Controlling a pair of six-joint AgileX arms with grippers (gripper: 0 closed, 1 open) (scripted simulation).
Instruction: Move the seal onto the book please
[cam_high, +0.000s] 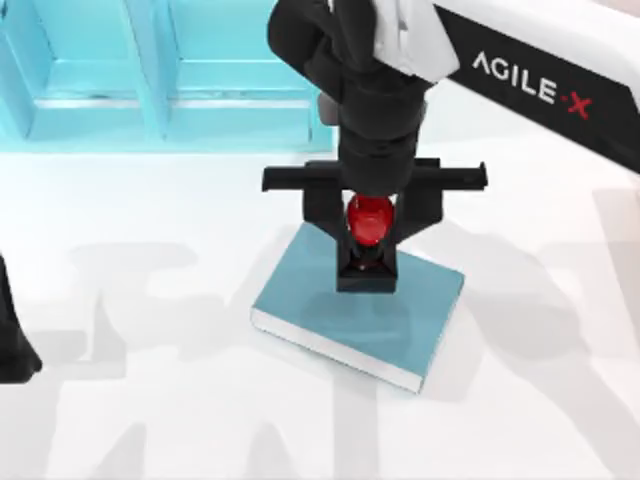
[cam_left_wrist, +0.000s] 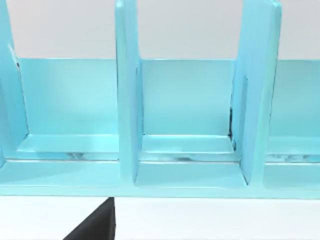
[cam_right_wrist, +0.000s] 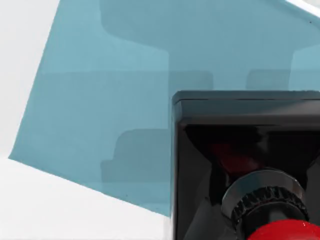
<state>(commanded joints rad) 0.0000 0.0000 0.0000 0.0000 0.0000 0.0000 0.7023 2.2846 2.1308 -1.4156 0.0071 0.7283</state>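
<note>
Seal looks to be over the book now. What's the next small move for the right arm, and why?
Probably open the right tool and lift straight up. In the top view the seal stands upright with its black base over the book cover, well inside the edges. Whether the base touches the cover is unclear, so ease down slightly first. The left arm is parked at the table's left edge.

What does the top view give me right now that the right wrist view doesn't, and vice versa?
Top view alone: the right gripper with its jaws around the seal's red knob, the turquoise shelf behind, the parked left arm at the table's left edge, and the book's white page edges. Right wrist view alone: a close look at the ridged collar under the knob. Both: the seal over the book's teal cover.
</note>
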